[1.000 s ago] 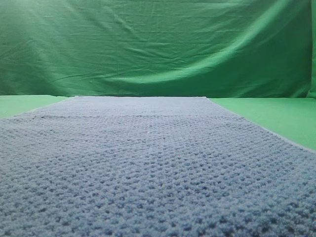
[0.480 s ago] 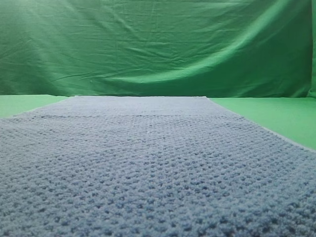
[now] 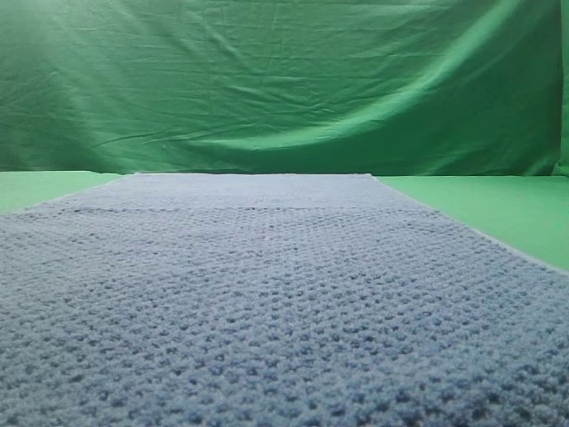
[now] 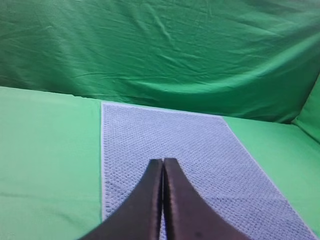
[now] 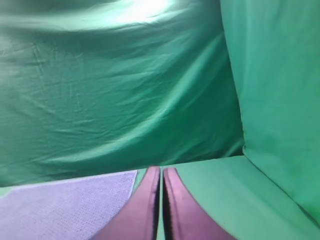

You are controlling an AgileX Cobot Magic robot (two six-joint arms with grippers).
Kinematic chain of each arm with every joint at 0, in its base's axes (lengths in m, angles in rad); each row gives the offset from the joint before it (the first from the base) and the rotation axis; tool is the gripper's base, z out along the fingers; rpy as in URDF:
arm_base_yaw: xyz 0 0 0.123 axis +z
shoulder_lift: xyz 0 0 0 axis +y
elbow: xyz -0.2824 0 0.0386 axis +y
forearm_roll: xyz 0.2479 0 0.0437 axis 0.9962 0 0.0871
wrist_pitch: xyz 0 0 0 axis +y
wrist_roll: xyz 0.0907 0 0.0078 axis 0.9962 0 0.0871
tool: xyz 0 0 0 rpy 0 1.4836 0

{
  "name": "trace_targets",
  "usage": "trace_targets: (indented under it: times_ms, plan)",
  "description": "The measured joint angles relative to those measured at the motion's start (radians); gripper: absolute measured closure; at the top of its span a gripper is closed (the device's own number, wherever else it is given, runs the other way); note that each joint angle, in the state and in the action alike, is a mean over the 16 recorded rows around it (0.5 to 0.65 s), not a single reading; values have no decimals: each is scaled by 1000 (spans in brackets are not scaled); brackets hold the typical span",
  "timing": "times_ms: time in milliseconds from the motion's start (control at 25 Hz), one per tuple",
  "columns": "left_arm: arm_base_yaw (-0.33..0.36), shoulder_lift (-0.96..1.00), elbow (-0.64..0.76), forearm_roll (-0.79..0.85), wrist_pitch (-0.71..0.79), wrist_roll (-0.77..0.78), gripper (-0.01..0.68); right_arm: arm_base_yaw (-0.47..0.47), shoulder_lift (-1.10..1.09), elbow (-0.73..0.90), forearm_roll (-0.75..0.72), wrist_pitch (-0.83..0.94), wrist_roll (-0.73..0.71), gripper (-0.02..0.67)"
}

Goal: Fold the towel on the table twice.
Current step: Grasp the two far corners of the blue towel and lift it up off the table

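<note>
The blue-grey waffle-weave towel (image 3: 267,294) lies flat and unfolded on the green table (image 3: 498,209), filling most of the exterior high view; no gripper shows there. In the left wrist view the towel (image 4: 190,150) stretches away as a long rectangle, and my left gripper (image 4: 163,162) hangs above its near part, fingers pressed together with nothing between them. In the right wrist view my right gripper (image 5: 161,171) is also shut and empty, held above the table near the towel's far right corner (image 5: 75,205).
A wrinkled green backdrop cloth (image 3: 284,80) hangs behind the table and wraps round the right side (image 5: 280,100). Bare green table shows left of the towel (image 4: 45,155) and right of it (image 4: 280,150).
</note>
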Motion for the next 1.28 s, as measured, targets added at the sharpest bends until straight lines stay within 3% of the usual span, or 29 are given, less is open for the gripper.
trace_targets:
  times_ms: [560,1280]
  plan:
    - [0,158,-158,-4,141,-1,673,0,168,-198,-12,239,-32,649]
    - [0,751,-491,167,413,-83,673,119,825,-609,-99,604,-21,649]
